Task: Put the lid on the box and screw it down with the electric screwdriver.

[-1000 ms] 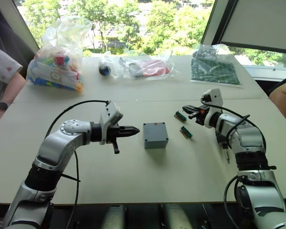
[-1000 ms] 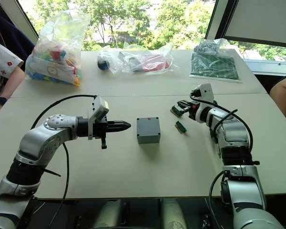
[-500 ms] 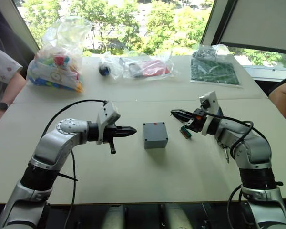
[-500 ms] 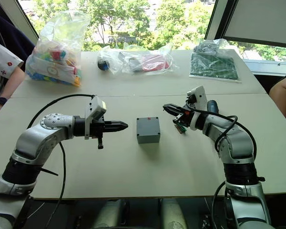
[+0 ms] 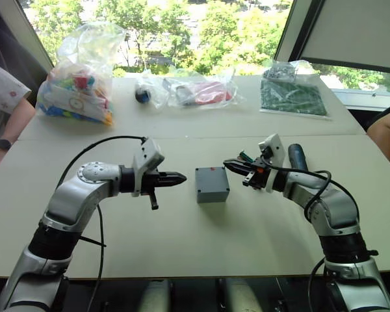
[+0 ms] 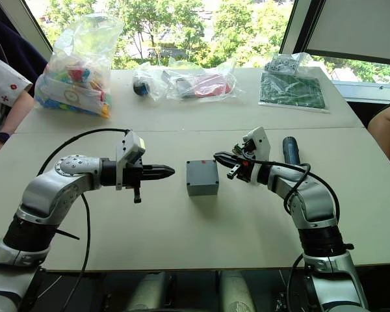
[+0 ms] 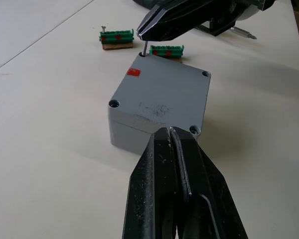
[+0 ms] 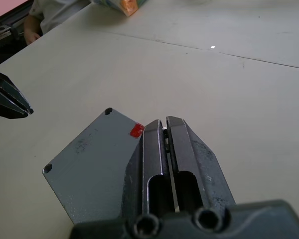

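Note:
The grey box (image 5: pixel 212 195) stands mid-table with the flat grey lid (image 7: pixel 162 84) on top, a red mark near one corner. My right gripper (image 5: pixel 227 164) is at the lid's far right corner, shut on a small screw (image 7: pixel 144 48) that hangs over the corner hole. Just left of the box, my left gripper (image 5: pixel 182 177) is shut and empty, pointing at the box without touching it. The dark blue electric screwdriver (image 5: pixel 296 156) lies on the table behind my right forearm.
Two green connectors (image 7: pixel 116 36) (image 7: pixel 168 50) lie just right of the box. Along the table's far side are a bag of coloured parts (image 5: pixel 78 75), clear bags (image 5: pixel 195 91) and a bag of green boards (image 5: pixel 292 94). A person's arm (image 5: pixel 3 123) rests at the left edge.
My right gripper has swung left from the green connectors to the lid's far right corner, which uncovers the screwdriver behind it. The left arm has stayed almost still.

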